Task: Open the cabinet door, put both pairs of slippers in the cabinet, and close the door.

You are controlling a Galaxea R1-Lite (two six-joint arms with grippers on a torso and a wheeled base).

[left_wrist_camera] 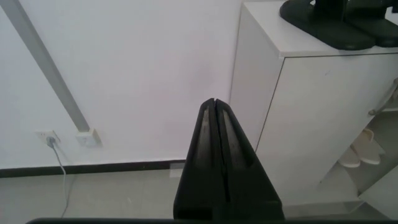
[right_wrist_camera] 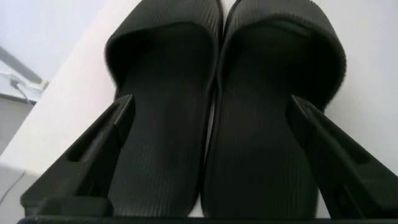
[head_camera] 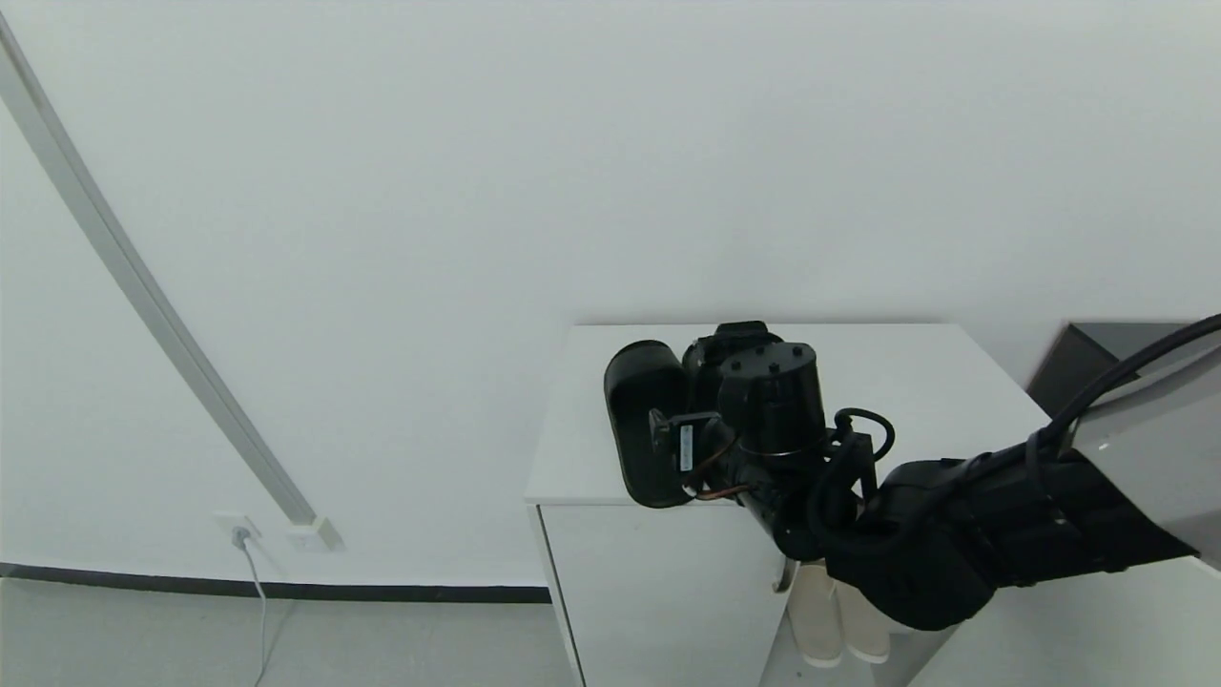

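The black slippers (right_wrist_camera: 211,74) lie side by side on the top (head_camera: 916,382) of the white cabinet (head_camera: 668,572), soles touching along the middle. The right gripper (right_wrist_camera: 210,106) hangs over them with its jaws spread wide, one finger outside each slipper and nothing clamped yet. They look like ribbed foam or rubber: light, soft and springy, with a surface that should grip well. A squeeze across both at mid-length, pressing the pair together, seems the surest hold; too light a pinch might let one slip out. The pale slippers (head_camera: 839,611) stand inside the cabinet, low down where the front is open. The left gripper (left_wrist_camera: 214,109) is off to the cabinet's side with its jaws pressed together and holding nothing. The cabinet top is smooth, flat and white. Behind is a plain white wall (head_camera: 477,191) with slanting trunking (head_camera: 143,286), a socket (head_camera: 237,527) with a cable, and a grey floor (head_camera: 143,639).
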